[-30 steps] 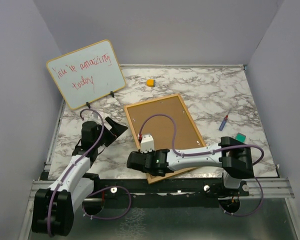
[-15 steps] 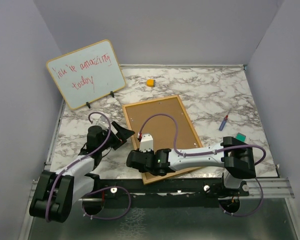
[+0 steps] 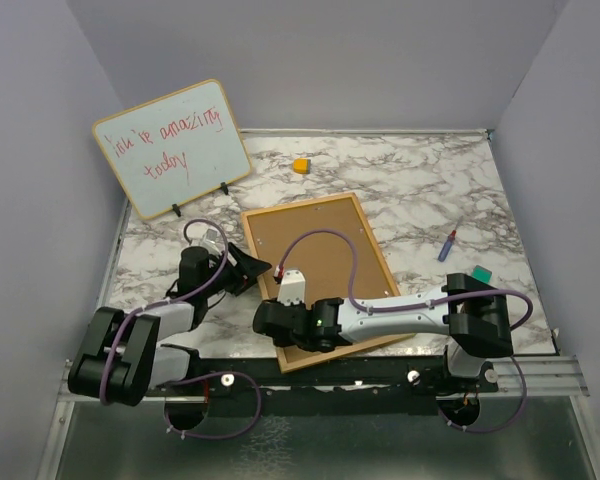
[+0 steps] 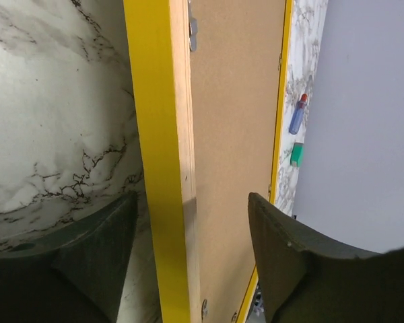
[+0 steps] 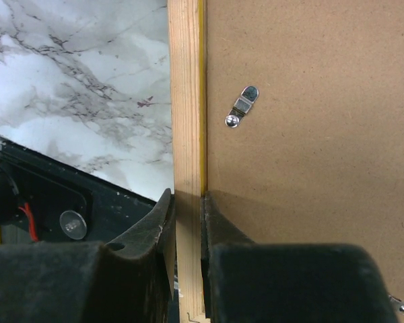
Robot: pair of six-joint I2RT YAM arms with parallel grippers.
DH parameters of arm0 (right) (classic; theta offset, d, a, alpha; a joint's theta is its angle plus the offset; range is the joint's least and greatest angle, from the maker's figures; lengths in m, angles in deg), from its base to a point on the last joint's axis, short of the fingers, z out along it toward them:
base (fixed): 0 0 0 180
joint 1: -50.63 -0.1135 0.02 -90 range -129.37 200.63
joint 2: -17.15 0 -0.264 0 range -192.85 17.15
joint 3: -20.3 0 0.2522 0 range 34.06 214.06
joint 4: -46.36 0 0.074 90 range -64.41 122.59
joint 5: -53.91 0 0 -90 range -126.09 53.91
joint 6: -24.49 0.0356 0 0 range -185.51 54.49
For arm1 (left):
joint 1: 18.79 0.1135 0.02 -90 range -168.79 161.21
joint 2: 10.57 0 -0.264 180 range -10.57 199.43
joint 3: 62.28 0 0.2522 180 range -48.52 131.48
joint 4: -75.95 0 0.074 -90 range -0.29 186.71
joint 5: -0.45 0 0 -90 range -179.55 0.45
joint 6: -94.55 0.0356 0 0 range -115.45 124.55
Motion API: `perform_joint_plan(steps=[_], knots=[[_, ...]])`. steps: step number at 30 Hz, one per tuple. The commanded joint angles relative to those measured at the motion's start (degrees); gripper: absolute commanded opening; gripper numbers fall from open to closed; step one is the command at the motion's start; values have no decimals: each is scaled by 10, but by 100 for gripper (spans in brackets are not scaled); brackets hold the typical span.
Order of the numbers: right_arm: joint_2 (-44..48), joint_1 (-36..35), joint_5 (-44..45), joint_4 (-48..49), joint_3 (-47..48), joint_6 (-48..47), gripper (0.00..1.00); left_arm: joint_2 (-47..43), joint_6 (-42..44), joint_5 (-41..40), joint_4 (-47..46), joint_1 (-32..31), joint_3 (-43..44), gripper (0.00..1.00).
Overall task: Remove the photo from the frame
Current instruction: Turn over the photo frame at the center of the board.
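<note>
While the right gripper [image 5: 187,205] pinches the frame [image 5: 289,168] at its rim, the left gripper [image 4: 192,208] stands spread. Its fingers [image 4: 97,239] straddle the same edge farther up.

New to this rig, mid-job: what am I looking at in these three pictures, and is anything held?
Two robot arms, each ending in a two-finger gripper, work at a marble table. The overhead picture looks down from behind them; the other two come from cameras on the wrists. The frame lies back up, so the photo is hidden. The right gripper is clamped on the frame's left edge, close to the near corner. The left gripper straddles the same edge farther up, open, not gripping. Also there: a whiteboard, an orange block, a blue pen and a green block.
</note>
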Motion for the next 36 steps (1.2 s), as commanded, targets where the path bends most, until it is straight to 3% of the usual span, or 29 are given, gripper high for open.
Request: perform_joint_plan(steps=[1,8,14,20,25,27,30,36], knots=[[32,-3,-32,86,-13,14,1,45,-2,7,-69,-3,2,61],[34,-3,-30,95,-21,29,1,126,-81,50,-243,-3,-27,44],[28,-3,-18,84,-30,32,1,105,-99,5,-246,-3,-41,37],[31,1,-56,165,-66,16,1,133,-103,-2,-254,-7,-40,20],[43,5,-63,156,-69,5,2,130,-91,11,-254,-11,-38,6],[55,6,-68,166,-78,-7,7,122,-88,9,-252,-14,-38,0],[78,7,-77,187,-94,-33,15,112,-77,12,-233,-15,-32,0],[91,7,-36,104,-62,-52,48,82,-77,6,-174,-33,-8,0]])
